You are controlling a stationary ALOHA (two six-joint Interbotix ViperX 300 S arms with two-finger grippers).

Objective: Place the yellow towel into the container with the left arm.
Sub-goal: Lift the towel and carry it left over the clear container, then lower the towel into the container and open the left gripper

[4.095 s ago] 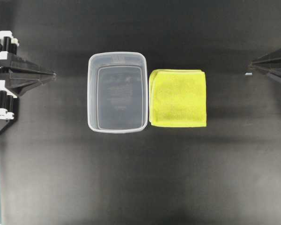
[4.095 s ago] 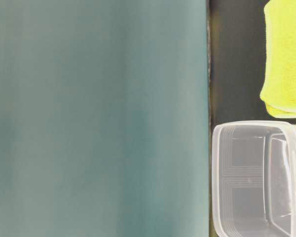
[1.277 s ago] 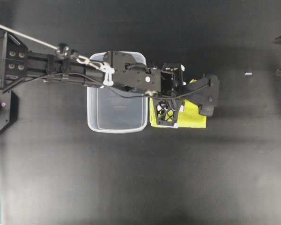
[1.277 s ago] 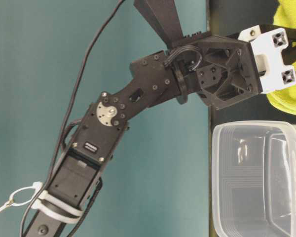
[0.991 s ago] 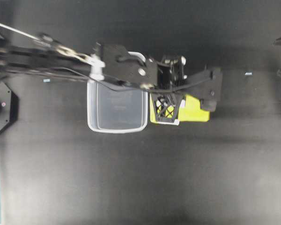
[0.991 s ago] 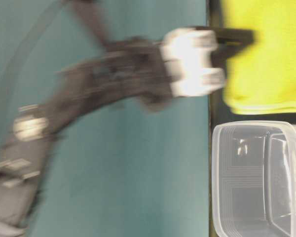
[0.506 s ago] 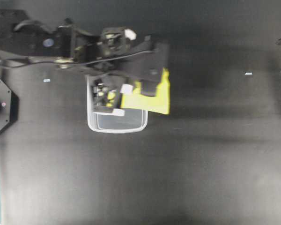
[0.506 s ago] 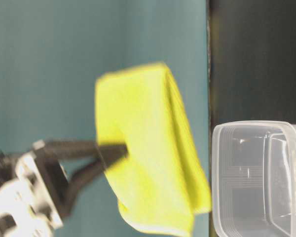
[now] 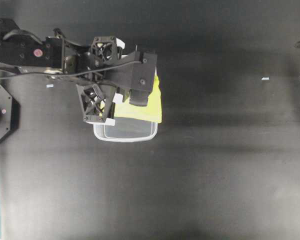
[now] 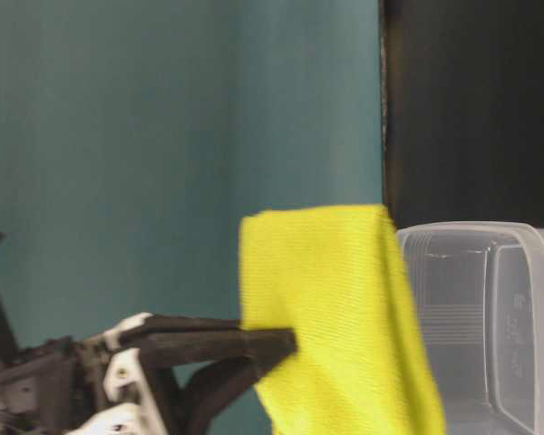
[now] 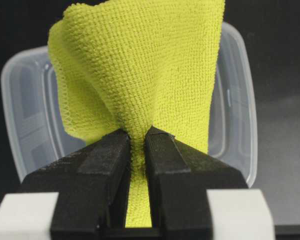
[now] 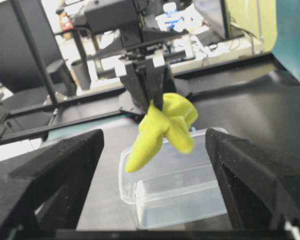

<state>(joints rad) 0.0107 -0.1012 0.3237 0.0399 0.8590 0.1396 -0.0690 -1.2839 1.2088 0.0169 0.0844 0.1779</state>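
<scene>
Black fingers of left gripper fill bottom of left wrist view, pinched tight on yellow towel. Towel fans upward from grip, hanging clear above container, which sits behind it at mid-frame. Overhead view: left arm enters from upper left, towel over right half of tub. Right gripper spread wide at frame sides, holding nothing, well back from towel and tub. Dark table beyond.
</scene>
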